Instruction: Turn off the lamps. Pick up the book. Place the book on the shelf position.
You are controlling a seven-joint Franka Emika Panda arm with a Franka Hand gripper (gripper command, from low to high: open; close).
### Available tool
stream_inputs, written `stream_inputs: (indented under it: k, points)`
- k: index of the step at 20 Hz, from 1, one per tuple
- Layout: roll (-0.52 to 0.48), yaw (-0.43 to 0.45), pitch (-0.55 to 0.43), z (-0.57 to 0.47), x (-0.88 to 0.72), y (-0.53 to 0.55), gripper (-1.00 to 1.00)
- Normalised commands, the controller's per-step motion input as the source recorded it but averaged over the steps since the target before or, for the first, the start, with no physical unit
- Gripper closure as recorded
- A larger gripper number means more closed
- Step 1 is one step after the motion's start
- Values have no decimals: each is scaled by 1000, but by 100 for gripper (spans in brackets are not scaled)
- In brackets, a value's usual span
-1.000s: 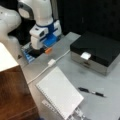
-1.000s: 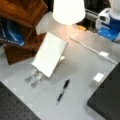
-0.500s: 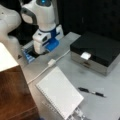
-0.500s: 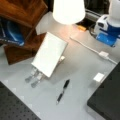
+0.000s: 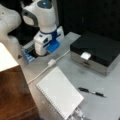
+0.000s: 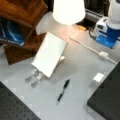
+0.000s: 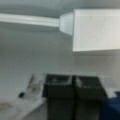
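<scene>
One lamp [image 6: 68, 10] glows; my gripper [image 7: 75, 87], fingers pressed together and empty, hovers near its cable switch [image 7: 96, 30]. A badly aimed press could slide the switch aside, I judge.

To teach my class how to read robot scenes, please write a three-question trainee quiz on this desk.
1. True or false: the white lamp shade is glowing.
2. The large white spiral-bound notebook lies: A on the dark reddish-brown wooden block; B on the grey table; C on the flat black box.
3. Fill in: the gripper, low beside the white cable switch, is ___ (open/shut).
Key: 1 true; 2 B; 3 shut.
</scene>
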Motion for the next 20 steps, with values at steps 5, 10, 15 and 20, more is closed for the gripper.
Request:
stream_inputs:
  k: [5, 10, 15, 20]
  points:
    - [63, -66, -316, -426, -411, -20, 100]
    - [52, -67, -349, -433, -440, -57, 100]
    - [48, -70, -381, -486, -490, -84, 100]
    - [25, -71, -387, -443, -612, -108, 100]
